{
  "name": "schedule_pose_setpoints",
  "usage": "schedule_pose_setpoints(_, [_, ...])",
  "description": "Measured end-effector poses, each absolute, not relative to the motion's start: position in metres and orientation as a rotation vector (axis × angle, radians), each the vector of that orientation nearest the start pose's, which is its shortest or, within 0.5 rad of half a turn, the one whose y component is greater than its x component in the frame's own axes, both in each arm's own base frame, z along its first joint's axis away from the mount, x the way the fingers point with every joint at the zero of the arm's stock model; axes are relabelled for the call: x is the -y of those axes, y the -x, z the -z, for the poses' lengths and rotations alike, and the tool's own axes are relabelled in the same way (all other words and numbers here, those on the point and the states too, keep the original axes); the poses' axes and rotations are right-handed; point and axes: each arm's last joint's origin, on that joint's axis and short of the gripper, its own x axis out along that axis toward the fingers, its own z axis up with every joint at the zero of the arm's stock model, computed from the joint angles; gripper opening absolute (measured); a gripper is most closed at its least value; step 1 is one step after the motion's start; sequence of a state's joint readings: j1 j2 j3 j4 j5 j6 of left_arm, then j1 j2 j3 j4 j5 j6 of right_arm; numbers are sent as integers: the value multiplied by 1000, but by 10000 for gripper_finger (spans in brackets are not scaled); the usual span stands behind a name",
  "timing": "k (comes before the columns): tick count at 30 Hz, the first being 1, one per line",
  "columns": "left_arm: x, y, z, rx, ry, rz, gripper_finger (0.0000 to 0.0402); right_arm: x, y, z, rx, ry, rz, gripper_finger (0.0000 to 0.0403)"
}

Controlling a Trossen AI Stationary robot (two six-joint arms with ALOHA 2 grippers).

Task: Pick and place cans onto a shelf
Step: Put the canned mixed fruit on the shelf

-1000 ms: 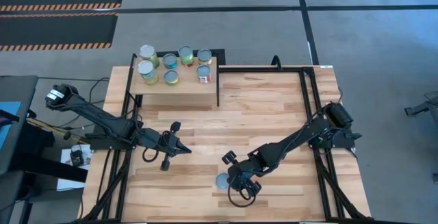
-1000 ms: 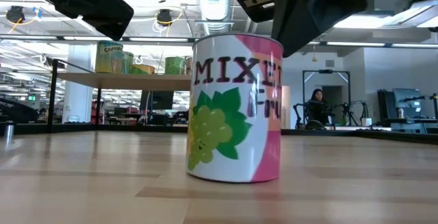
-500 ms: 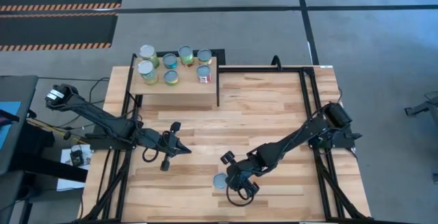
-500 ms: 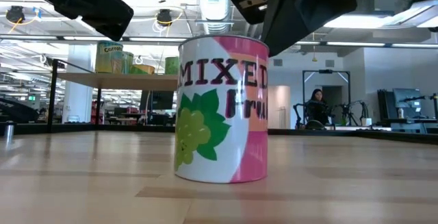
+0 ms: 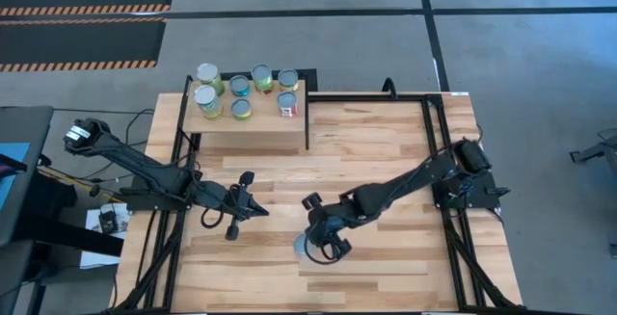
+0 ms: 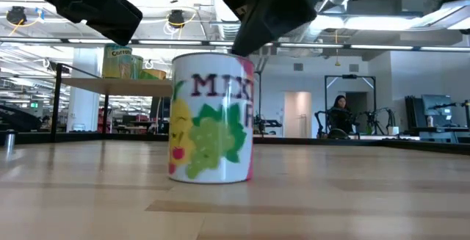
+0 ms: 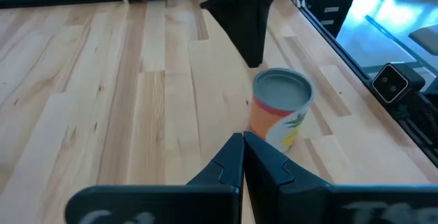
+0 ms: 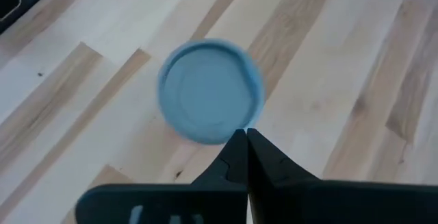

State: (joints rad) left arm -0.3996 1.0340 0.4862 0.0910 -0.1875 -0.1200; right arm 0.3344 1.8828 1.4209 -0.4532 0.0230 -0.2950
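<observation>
One can (image 6: 211,119), white and pink with a fruit picture and a silvery-blue top (image 8: 210,90), stands upright on the table's near middle (image 5: 300,249). My right gripper (image 8: 241,136) is shut and slants down at the can's top edge from the right. My left gripper (image 5: 262,211) is shut and hangs above the table's left middle, with nothing held; the can (image 7: 282,107) lies ahead of it. Several more cans (image 5: 241,89) stand on the pale plywood shelf (image 5: 249,122) at the far left. My right gripper lays its shut fingertips (image 8: 236,142) against the can's top rim (image 8: 229,136), on the side that faces the table's right. The fingers come slanting down from the right. The can stays upright with its base on the table.
A black metal frame (image 5: 424,98) runs along the table's far and side edges. The shelf's dark posts (image 5: 308,113) stand at its corners. Bare planks lie between the can and the shelf. A person sits in the room far behind (image 6: 339,115).
My right gripper has swung toward the table's left edge, and the can has slid that way on its base. The can has also turned about, so more of its yellow fruit picture faces the low view. It stays upright.
</observation>
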Motion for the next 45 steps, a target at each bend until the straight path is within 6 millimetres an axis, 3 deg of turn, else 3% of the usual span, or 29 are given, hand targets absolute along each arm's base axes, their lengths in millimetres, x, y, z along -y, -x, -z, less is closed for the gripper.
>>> schedule_pose_setpoints(8, [77,-197,-212,-448,-1,178,0,-120,-390,-228,-839,418,-436,15])
schedule_pose_setpoints(12, [77,-197,-212,-449,3,177,0,-144,-380,-227,-854,443,-500,57])
schedule_pose_setpoints(16, [77,-197,-212,-453,2,176,0,-170,-374,-212,-871,514,-551,111])
schedule_pose_setpoints(21, [77,-197,-211,-456,0,176,0,-174,-377,-208,-844,631,-455,159])
schedule_pose_setpoints(25, [77,-197,-211,-460,-1,175,0,-170,-382,-210,-815,624,-432,170])
schedule_pose_setpoints(29, [77,-197,-210,-464,-2,175,0,-168,-385,-212,-781,651,-442,165])
schedule_pose_setpoints(36, [77,-196,-210,-468,-2,174,0,-163,-396,-196,-776,684,-458,138])
schedule_pose_setpoints(45, [77,-196,-210,-468,1,173,0,-152,-398,-195,-812,663,-433,18])
